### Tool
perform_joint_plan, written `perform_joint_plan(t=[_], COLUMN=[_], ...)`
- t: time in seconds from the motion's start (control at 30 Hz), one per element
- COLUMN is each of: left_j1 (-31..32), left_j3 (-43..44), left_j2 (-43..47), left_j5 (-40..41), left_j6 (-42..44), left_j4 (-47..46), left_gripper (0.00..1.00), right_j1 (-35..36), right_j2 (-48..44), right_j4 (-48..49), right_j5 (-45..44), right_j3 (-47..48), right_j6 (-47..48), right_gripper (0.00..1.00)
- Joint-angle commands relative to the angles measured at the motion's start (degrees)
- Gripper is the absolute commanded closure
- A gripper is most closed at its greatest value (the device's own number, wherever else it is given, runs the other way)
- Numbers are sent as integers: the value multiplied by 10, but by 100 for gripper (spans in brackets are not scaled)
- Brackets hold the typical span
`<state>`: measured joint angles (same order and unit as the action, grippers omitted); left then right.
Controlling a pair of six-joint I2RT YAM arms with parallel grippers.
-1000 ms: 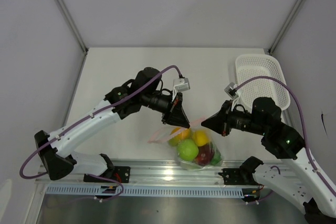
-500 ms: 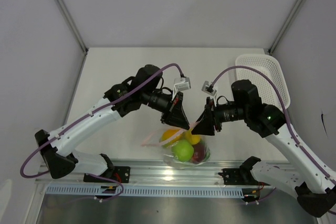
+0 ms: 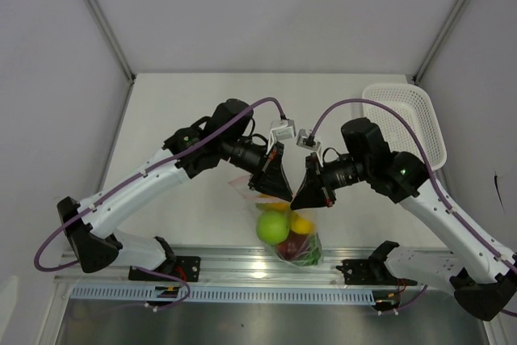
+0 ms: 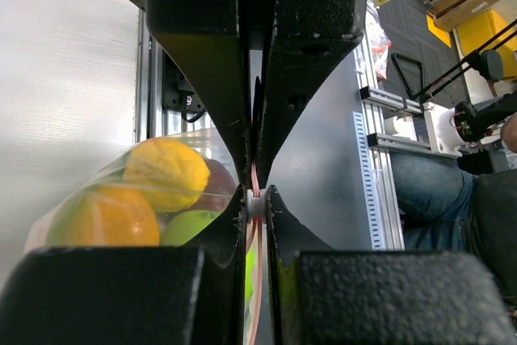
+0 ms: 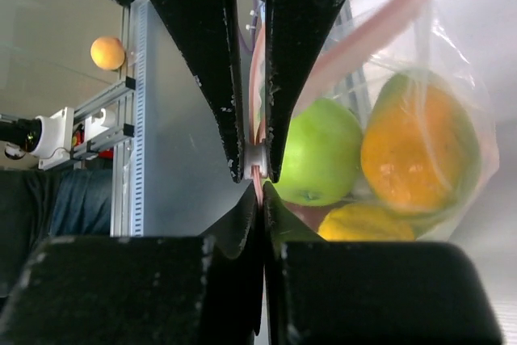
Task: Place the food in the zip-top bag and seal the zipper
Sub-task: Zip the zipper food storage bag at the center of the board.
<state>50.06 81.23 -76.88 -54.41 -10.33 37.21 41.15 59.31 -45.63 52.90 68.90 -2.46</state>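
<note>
Clamped on zipper (image 5: 380, 26) by left tool (image 3: 279, 192) and right tool (image 3: 300, 198), side by side; food (image 3: 273, 228) inside zip-top bag (image 3: 310, 252) below.

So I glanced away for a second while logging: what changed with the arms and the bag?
The right gripper swung left and clamped the zipper beside the left gripper. The zip-top bag gathered into a narrower bundle below them. The left gripper kept its pinch; the white basket stayed put.

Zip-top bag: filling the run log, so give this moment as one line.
left jaws: shut on pink zipper strip | right jaws: shut on same strip | clear plain plastic bag: green apple, orange, yellow fruit inside
</note>
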Motion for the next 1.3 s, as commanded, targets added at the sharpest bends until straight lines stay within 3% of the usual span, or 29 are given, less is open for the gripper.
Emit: perform_joint_plan(t=[0.0,0.4,0.87,1.0,1.13,1.23,1.27], left_j1=[-3,-4,-19,-20,-20,-20,-20], left_j3=[27,9,2,-7,-13,-10,-6], left_j2=[4,37,82,101,104,100,100], left_j5=[-23,68,133,137,103,79,76], left_j6=[-9,25,59,73,73,65,62], left_j4=[-40,12,87,107,94,79,77], left_gripper=[100,99,99,99,99,99,99], right_j1=[8,-5,-21,-21,-23,-23,-22], right_j2=[-2,-73,-110,-118,-120,-97,-92], right_j4=[2,2,-40,-40,4,16,21], right_j5=[3,-303,-405,-365,-184,-120,-107], right_j3=[14,-19,-20,-20,-41,-28,-21], right_j6=[-4,-69,-92,-78,-56,-40,-34], right_gripper=[100,100,100,100,100,78,64])
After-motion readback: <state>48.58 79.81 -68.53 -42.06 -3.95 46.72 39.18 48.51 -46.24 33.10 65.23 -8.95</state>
